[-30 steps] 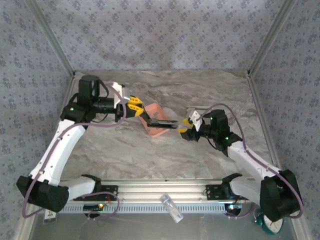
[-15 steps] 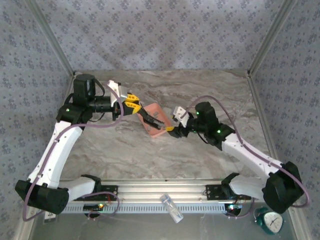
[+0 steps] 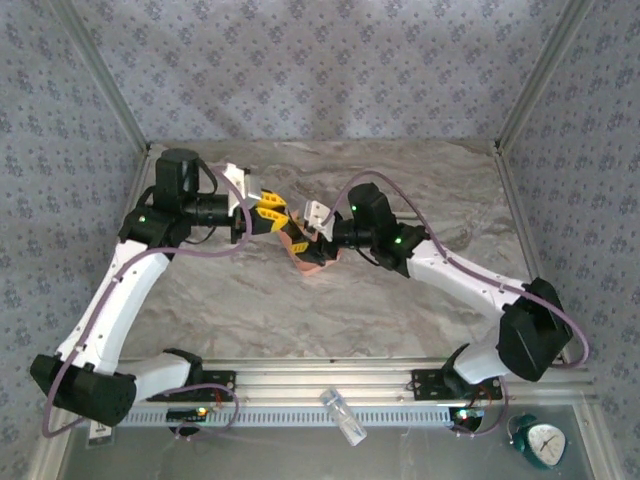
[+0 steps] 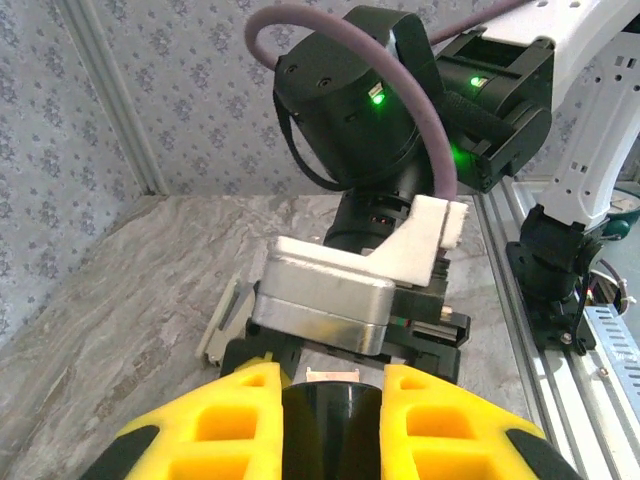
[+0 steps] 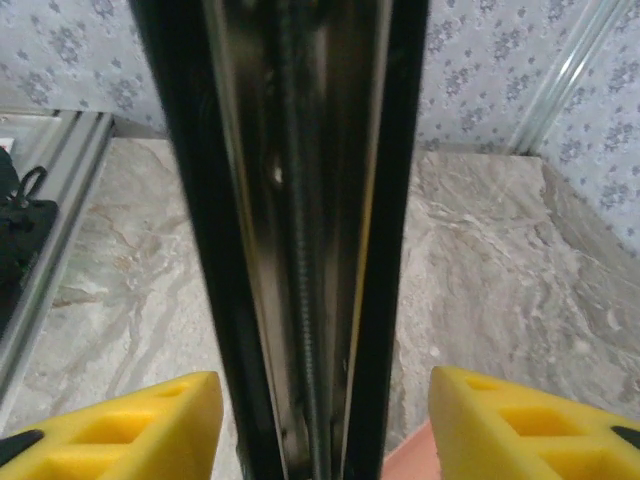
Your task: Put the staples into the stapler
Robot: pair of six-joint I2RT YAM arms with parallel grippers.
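table: grey marble; tray: salmon; stapler: black; walls: blue floral

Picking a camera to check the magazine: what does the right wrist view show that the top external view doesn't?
Right wrist: inside the stapler, its open channel with a thin coiled rod, between the open jaws of the right gripper. Top external: the left arm and right arm whole, a clock and a clear vial at the near edge. Shared: the stapler, salmon tray, marble table.

Top camera looks down from behind; wrist cameras (close in) share its marble table.
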